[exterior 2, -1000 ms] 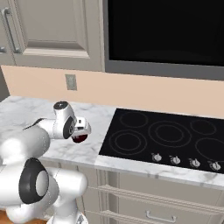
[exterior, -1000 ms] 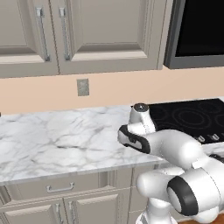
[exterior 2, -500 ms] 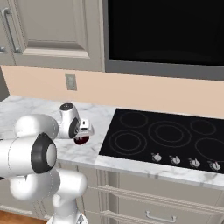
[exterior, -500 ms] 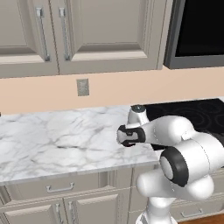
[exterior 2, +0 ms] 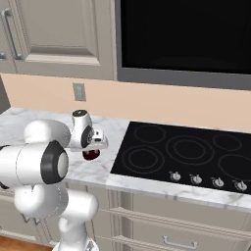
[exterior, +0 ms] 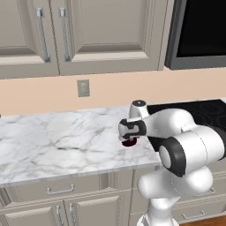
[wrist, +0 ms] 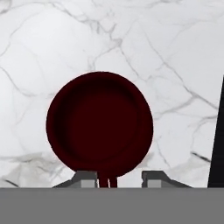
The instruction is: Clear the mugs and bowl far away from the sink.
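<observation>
Dark red mug point(wrist: 99, 124) on the marble counter point(exterior: 53, 141), gripper point(wrist: 118, 178) right over it.

Mug sits upright on the counter just beside the black cooktop point(exterior 2: 181, 154), under the hand in both base views; sink nowhere in these views. Hand view looks straight down the mug mouth: inside dark, looks empty, no liquid or bits seen. Fingertips point(wrist: 87, 178) stand a bit apart at the near rim w/ the thin handle between them; can't tell if they're touching it — jaws look partly parted, not clenched, prob. not gripping. Handling, my guess: small, rigid, ceramic-like, light but chip-prone, glazed so slippery; round belly poor for a side pinch. Best hold = rim wall, one finger in, one out, or the handle, tho that's thin & may swivel.
</observation>
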{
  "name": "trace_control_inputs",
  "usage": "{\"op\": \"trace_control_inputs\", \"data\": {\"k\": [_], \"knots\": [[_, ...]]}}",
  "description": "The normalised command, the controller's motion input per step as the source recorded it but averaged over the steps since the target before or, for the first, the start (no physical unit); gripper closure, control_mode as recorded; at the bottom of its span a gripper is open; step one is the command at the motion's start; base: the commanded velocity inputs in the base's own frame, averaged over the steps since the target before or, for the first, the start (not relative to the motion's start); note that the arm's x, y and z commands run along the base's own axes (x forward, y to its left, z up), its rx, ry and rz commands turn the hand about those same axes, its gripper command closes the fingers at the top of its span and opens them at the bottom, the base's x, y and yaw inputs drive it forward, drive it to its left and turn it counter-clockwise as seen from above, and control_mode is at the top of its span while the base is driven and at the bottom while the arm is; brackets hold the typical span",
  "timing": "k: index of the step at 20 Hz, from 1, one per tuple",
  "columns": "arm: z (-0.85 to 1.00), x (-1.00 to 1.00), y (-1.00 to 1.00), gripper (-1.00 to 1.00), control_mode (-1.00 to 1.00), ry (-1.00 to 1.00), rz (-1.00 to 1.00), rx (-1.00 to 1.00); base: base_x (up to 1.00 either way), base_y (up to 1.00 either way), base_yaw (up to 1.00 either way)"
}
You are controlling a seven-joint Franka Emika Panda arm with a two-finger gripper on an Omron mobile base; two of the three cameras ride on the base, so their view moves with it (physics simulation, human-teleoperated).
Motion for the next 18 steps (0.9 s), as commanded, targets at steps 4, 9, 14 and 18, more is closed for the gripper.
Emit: {"op": "trace_control_inputs", "data": {"k": [4,9,14,18], "knots": [[0.07,0.00,0.00,-1.00,-1.00,0.00,0.00,0.00,0.00,0.00,0.00],[0.30,-0.17,0.00,-1.00,-1.00,0.00,0.00,0.00,0.00,0.00,0.00],[0.39,-0.57,0.00,-1.00,-1.00,-0.05,0.00,0.00,0.00,0.00,0.00],[0.47,-0.77,0.00,-1.00,-1.00,-0.12,0.00,0.00,0.00,0.00,0.00]]}}
